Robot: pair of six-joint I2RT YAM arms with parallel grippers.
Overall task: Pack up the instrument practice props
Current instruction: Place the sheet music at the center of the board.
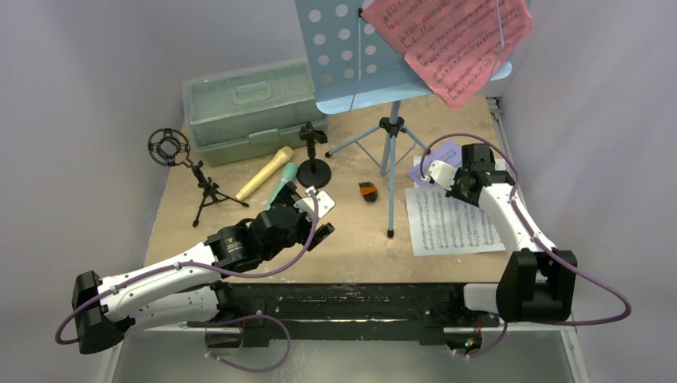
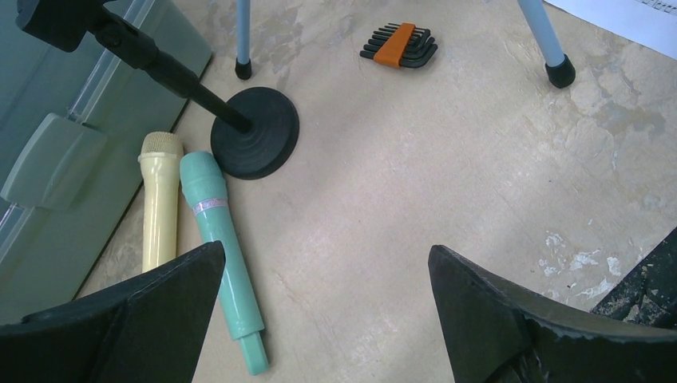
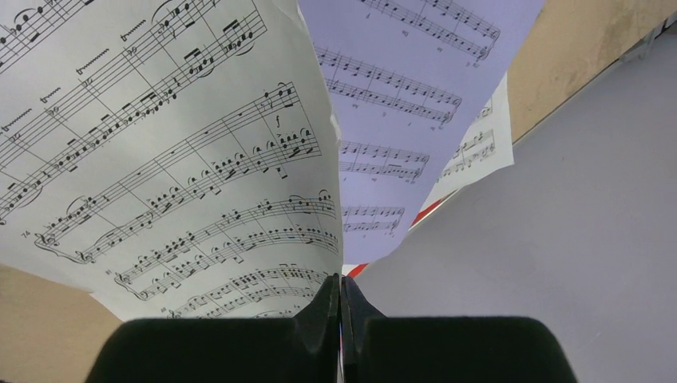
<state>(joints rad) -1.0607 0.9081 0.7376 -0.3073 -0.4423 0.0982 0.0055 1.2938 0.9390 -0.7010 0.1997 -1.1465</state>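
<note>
A teal microphone (image 2: 219, 239) and a tan microphone (image 2: 160, 199) lie side by side beside the round-base mic holder (image 2: 255, 132). My left gripper (image 2: 327, 271) hovers open just right of the teal microphone (image 1: 281, 185), nothing between its fingers. The ring-top tripod holder (image 1: 169, 148) stands at the left. The light-blue music rack (image 1: 351, 56) on tripod legs carries a red sheet (image 1: 455, 40). My right gripper (image 3: 341, 291) is shut on the edge of a white music sheet (image 3: 176, 159), which curls upward; a purple sheet (image 3: 399, 88) lies behind it. From above, this gripper (image 1: 437, 171) sits at the sheets' far corner.
A pale green case (image 1: 247, 108) with its lid closed stands at the back left. An orange-and-black hex key set (image 1: 367, 191) lies near the rack's front leg (image 1: 390, 231). The grey wall (image 3: 575, 199) is close on the right.
</note>
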